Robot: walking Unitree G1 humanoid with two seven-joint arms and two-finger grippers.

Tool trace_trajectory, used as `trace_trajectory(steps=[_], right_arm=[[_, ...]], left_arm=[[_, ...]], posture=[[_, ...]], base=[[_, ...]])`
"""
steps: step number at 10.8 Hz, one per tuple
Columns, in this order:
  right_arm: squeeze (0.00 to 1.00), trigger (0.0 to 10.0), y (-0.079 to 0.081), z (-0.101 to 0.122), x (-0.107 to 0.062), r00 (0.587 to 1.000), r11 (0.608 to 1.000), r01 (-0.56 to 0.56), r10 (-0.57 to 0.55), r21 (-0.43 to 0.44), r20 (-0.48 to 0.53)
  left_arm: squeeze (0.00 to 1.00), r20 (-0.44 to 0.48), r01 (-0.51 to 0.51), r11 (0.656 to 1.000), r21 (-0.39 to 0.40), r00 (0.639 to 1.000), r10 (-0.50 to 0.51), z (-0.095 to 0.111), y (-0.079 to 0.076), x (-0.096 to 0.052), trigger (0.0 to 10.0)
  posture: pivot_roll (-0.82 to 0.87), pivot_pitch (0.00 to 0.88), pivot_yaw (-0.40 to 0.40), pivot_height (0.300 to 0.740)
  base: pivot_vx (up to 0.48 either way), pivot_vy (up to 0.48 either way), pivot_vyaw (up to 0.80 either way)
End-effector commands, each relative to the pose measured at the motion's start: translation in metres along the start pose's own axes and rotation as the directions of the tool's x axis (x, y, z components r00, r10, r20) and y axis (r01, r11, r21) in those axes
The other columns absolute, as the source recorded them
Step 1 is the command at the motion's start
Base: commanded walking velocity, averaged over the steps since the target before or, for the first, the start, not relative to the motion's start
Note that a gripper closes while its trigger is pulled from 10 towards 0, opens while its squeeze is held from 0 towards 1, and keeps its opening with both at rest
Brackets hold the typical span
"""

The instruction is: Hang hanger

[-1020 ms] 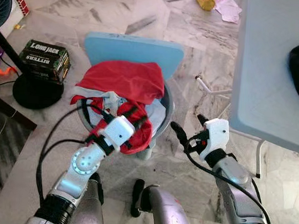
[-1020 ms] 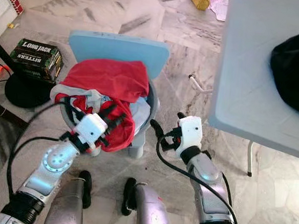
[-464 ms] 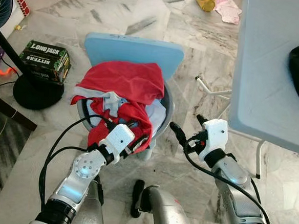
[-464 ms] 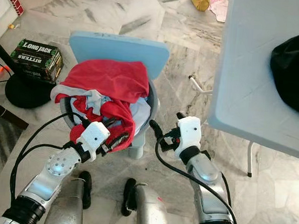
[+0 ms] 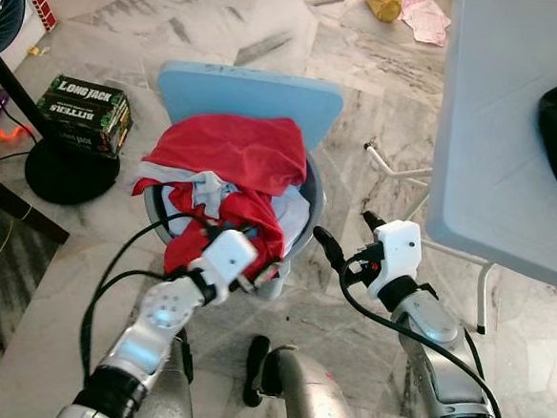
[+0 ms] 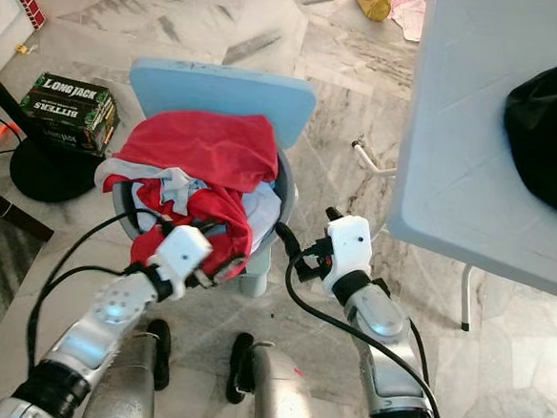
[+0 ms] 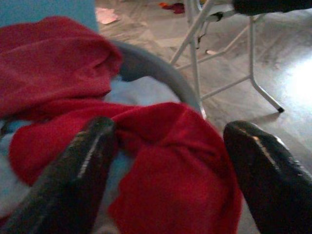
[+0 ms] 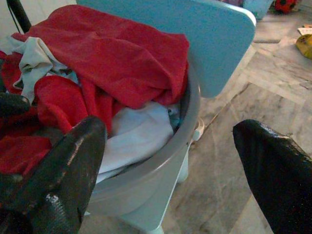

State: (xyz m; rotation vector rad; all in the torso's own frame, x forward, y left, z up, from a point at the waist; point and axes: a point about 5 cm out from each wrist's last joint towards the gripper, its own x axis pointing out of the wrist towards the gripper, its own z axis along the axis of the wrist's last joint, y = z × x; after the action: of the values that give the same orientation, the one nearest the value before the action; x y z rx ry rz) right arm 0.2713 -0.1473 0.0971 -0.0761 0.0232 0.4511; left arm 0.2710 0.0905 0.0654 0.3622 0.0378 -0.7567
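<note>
Two grippers at a grey basin (image 5: 311, 197) of laundry, left gripper (image 7: 170, 161) spread apart over red cloth (image 5: 227, 149), right gripper (image 8: 170, 165) spread apart just beside the rim, blue chair (image 5: 249, 90) underneath.

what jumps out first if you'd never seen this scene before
A grey basin heaped with red clothes sits on a small blue chair straight ahead on the marble floor. The left gripper reaches over the red cloth at the basin's near rim with fingers apart, while the right gripper hangs open beside the basin. A light blue folding table stands to the right.
</note>
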Motion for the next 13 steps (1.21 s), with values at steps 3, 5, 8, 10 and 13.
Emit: trace_trajectory(steps=[3, 5, 8, 10, 13], right_arm=[[0.0, 10.0, 0.002, -0.014, -0.008, 0.995, 0.998, -0.048, 0.051, 0.036, -0.083], [0.0, 10.0, -0.005, -0.014, -0.008, 0.995, 0.999, -0.043, 0.045, 0.031, -0.092], [0.0, 10.0, -0.001, -0.014, -0.006, 0.994, 0.998, -0.046, 0.05, 0.04, -0.095], [0.0, 10.0, 0.001, -0.015, -0.006, 0.994, 0.998, -0.048, 0.052, 0.046, -0.096], [0.0, 10.0, -0.001, -0.015, -0.006, 0.994, 0.998, -0.042, 0.046, 0.041, -0.098]], left_arm=[[0.0, -0.142, 0.096, 0.995, 0.014, 0.986, -0.093, -0.024, -0.014, -0.003, 0.0], [0.0, -0.175, 0.054, 0.998, 0.026, 0.983, -0.049, -0.03, -0.007, -0.004, 0.0], [0.0, -0.178, 0.003, 0.999, 0.039, 0.984, 0.004, -0.031, 0.004, -0.004, 0.0], [0.0, -0.181, -0.001, 0.999, 0.041, 0.984, 0.009, -0.032, 0.006, -0.003, 0.0], [0.0, -0.18, 0.002, 0.999, 0.038, 0.984, 0.004, -0.032, 0.005, -0.003, 0.0]], posture=[[-0.01, 0.216, -0.143, 0.74], [-0.01, 0.216, -0.144, 0.74], [0.0, 0.216, -0.142, 0.74], [0.0, 0.217, -0.142, 0.74], [-0.01, 0.218, -0.141, 0.74]], base=[[0.0, 0.0, 0.0], [0.0, 0.0, 0.0], [0.0, 0.0, 0.0], [0.0, 0.0, 0.0], [0.0, 0.0, 0.0]])
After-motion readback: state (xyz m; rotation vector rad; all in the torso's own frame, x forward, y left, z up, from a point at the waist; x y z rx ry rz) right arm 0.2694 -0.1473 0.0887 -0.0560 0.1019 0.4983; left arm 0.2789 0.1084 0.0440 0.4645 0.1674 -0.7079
